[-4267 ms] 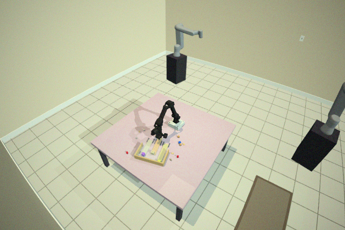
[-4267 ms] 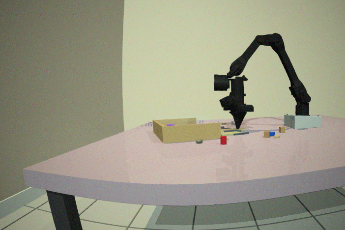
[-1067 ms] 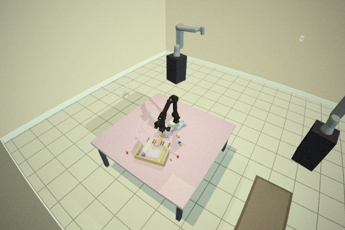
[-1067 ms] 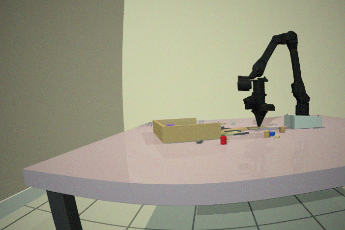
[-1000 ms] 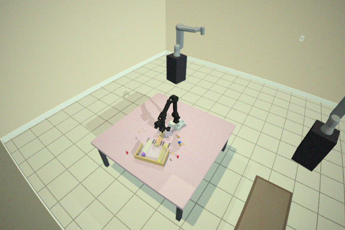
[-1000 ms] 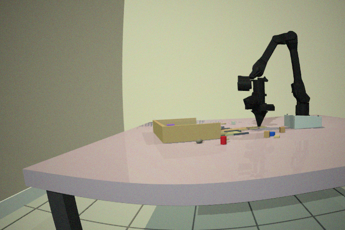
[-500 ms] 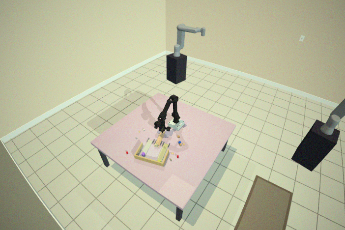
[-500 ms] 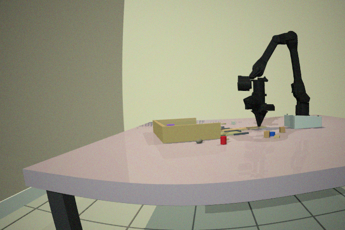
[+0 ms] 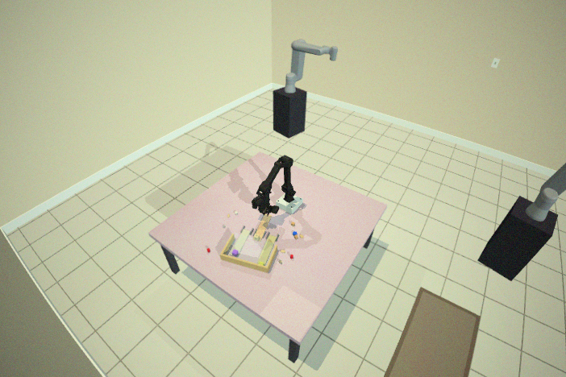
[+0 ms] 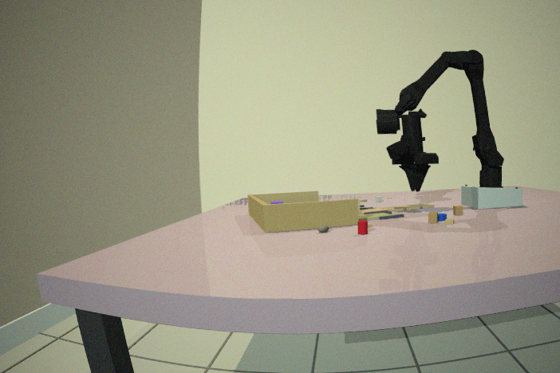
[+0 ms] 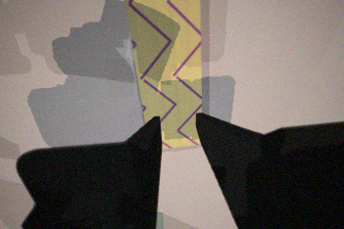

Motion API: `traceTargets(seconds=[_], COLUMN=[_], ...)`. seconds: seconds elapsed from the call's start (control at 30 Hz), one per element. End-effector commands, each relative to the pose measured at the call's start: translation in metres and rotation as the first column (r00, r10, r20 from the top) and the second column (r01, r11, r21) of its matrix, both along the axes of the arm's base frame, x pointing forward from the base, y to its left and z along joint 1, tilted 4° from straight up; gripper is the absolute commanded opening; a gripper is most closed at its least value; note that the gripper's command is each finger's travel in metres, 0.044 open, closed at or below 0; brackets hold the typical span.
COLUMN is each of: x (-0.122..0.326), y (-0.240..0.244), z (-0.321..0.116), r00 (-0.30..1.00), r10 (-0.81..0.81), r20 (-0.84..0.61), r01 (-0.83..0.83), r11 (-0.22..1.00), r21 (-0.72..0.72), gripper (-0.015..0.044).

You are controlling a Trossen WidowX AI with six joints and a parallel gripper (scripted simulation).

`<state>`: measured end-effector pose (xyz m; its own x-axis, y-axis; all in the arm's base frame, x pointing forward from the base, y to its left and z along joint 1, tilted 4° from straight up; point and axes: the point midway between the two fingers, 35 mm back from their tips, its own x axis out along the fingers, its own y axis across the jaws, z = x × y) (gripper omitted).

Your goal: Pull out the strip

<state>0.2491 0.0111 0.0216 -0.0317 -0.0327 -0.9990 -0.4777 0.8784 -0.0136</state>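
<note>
My gripper (image 11: 177,120) is open a little, with nothing between the fingers. It hangs just above the near end of a yellow strip with a purple zigzag (image 11: 172,73), which lies flat on the pink table. In the top view the gripper (image 9: 264,212) is above the strip's outer end (image 9: 261,227), and the strip runs into an open wooden tray (image 9: 249,250). In the side view the fingertips (image 10: 416,188) hover clear of the strip (image 10: 395,209). Two other strips (image 9: 240,240) (image 9: 268,249) lie in the tray, with a purple cube (image 9: 235,251) at its far end. I cannot make out a label on any cube.
Small objects lie scattered around the tray: a red cylinder (image 10: 362,226), a grey ball (image 10: 323,228), a blue cube (image 10: 441,217) and tan cubes (image 10: 432,217). The arm's pale base block (image 10: 490,197) stands behind the gripper. The tray wall (image 10: 302,210) rises above the table.
</note>
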Motion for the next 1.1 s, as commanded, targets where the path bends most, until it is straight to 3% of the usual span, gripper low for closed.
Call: traceTargets(seconds=[0.0,0.3,1.07], x=[0.013,0.043,0.122], y=[0.007,0.025,0.069], z=[0.001,0.004,0.014], r00=[1.0,1.0,1.0], r10=[-0.019,-0.019,-0.019], r20=[0.001,0.004,0.012], r01=[0.019,0.019,0.019], r11=[1.0,1.0,1.0], r21=[-0.002,-0.001,0.004], gripper=[0.021,0.044,0.044])
